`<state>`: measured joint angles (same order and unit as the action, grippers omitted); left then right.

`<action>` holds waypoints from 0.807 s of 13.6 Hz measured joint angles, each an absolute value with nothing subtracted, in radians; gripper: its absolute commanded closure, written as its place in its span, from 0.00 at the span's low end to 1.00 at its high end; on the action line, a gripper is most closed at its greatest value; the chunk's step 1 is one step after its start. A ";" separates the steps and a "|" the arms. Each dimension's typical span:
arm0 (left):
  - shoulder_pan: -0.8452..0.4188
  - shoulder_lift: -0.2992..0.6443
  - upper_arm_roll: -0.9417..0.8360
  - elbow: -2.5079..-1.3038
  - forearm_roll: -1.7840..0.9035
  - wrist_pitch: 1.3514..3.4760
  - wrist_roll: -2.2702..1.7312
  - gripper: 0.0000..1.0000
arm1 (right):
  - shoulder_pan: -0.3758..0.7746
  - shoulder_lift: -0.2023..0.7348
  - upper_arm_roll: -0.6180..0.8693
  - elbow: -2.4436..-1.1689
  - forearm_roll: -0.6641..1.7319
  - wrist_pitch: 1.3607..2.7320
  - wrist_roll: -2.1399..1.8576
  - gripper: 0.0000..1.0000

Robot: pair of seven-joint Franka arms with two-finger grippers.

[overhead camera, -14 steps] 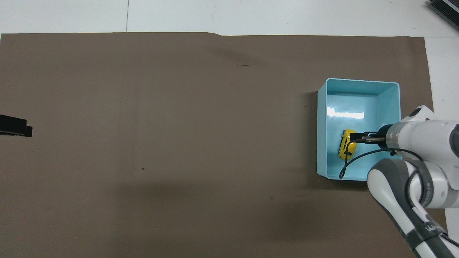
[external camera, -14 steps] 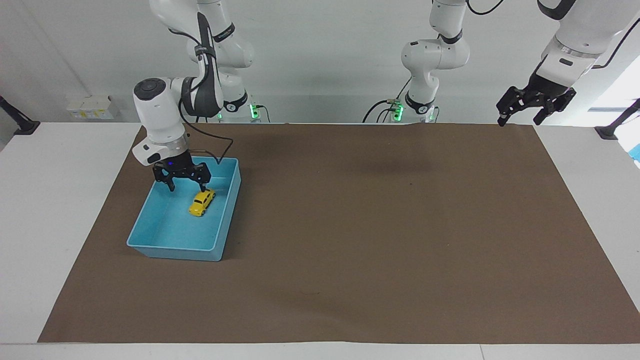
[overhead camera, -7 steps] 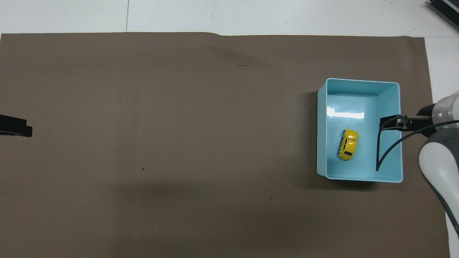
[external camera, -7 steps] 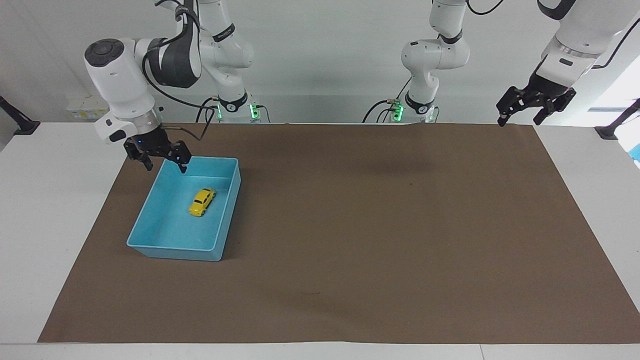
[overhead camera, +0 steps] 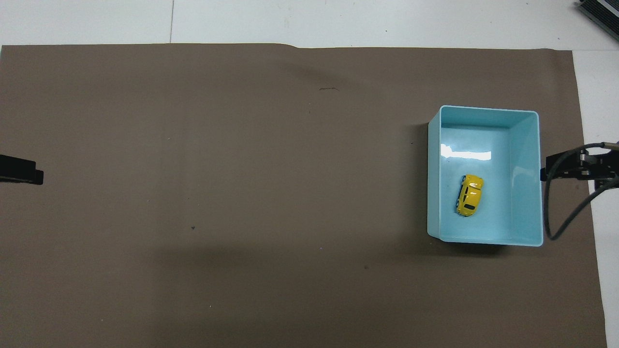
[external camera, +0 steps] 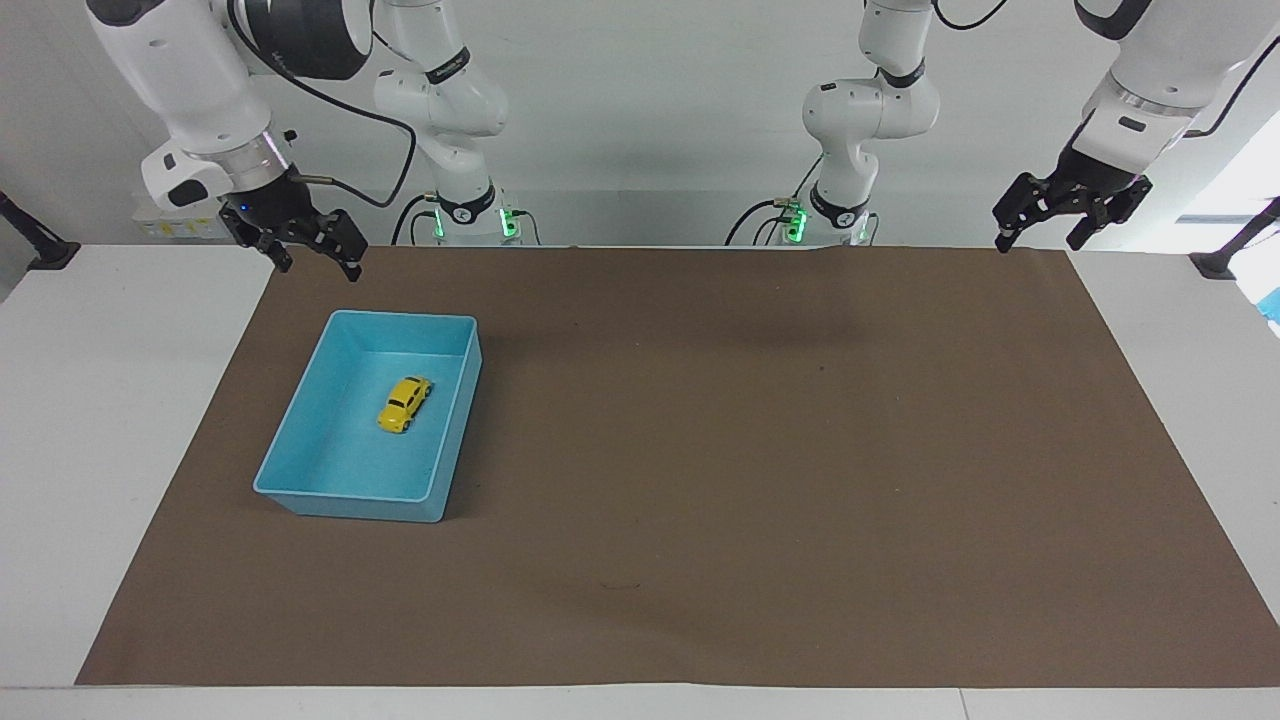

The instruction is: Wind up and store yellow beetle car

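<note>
obstacle: light blue bin (external camera: 300,470) walls ring yellow beetle car (external camera: 404,403) | access: from above, bin top open

Right claw (external camera: 314,256) risen out of light blue bin (external camera: 300,430), withdrawn to air over brown mat (external camera: 700,450) corner at right arm's end of surface; fingers spread, empty, clear of yellow beetle car (external camera: 404,403).

Yellow beetle car (external camera: 404,403) sits in blue bin (external camera: 300,480); both tools raised, fingers spread
</note>
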<state>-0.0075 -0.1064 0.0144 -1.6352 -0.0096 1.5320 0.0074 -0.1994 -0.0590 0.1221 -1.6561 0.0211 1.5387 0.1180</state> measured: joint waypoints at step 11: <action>-0.008 -0.106 0.014 -1.635 -0.010 1.532 0.007 0.00 | -0.184 -0.027 0.123 -1.602 -0.001 1.581 0.108 0.00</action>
<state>-0.0075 -0.1064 0.0144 -1.6352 -0.0096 1.5320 0.0074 -0.1843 -0.0269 0.1235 -1.6025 -0.0009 1.5811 0.1078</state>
